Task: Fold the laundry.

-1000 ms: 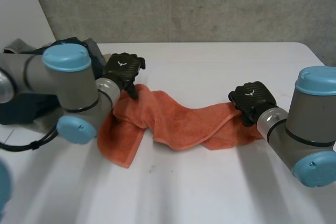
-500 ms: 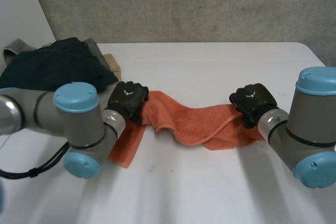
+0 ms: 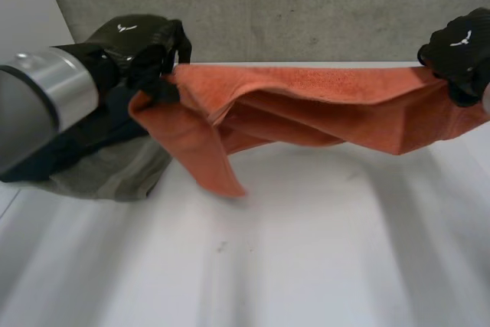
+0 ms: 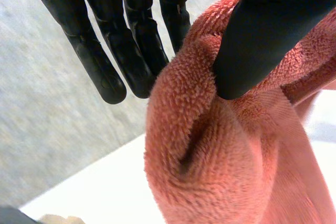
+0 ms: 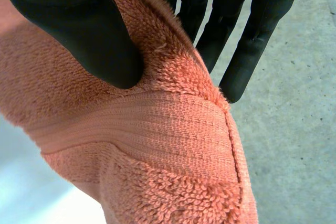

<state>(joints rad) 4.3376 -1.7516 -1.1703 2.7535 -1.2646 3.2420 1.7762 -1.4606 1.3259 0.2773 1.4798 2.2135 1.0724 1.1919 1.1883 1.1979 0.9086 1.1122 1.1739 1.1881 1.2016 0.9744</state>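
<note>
An orange towel hangs in the air above the white table, stretched between my two hands. My left hand is shut on the towel's left end, and in the left wrist view its thumb pinches the orange towel against the fingers. My right hand is shut on the right end. Its thumb presses a hemmed corner of the towel against the fingers. The towel's middle sags in folds, and one loose part droops toward the table at the left.
A pile of dark and grey-green clothes lies on the table at the left, behind my left forearm. A grey concrete wall rises behind the table.
Both hands have risen from the table with the towel, which was lying crumpled and now hangs stretched between them. The left hand has closed on the towel's left end.
</note>
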